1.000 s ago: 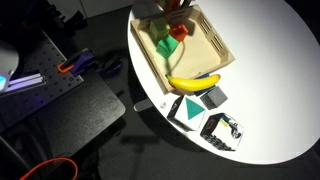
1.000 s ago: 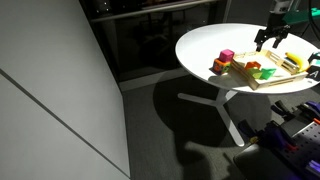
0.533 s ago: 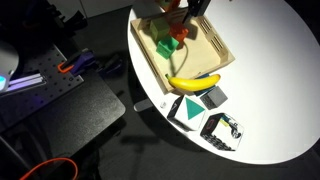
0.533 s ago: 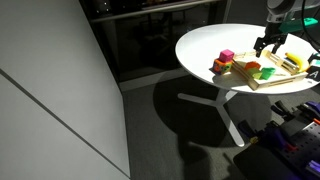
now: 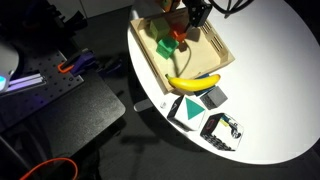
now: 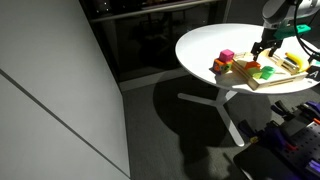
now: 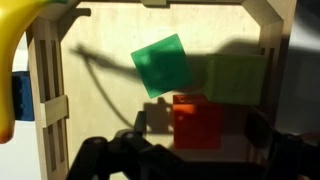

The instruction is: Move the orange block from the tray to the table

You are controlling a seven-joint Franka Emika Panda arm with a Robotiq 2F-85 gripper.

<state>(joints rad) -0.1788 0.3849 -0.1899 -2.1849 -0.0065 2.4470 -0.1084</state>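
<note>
Orange block (image 7: pixel 197 122) in tray (image 7: pixel 42 100), green blocks (image 7: pixel 162 66) just beside; banana (image 7: pixel 14 45) at rim; gripper (image 7: pixel 200 158) spread.

Dark floor (image 6: pixel 165 125), grey wall (image 6: pixel 40 70), perforated bench (image 5: pixel 70 105)

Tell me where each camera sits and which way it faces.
Exterior view: high up, looking steeply down on the table edge and tray; the hand shows at the top.
Exterior view: far off and high, looking down at an angle across the dark floor at the table; hand and arm show at right.
Wrist view: on the arm, looking straight down into the tray; the hand's dark fingers show at the bottom.
Shared: the orange block appears in an exterior view and the wrist view.
</note>
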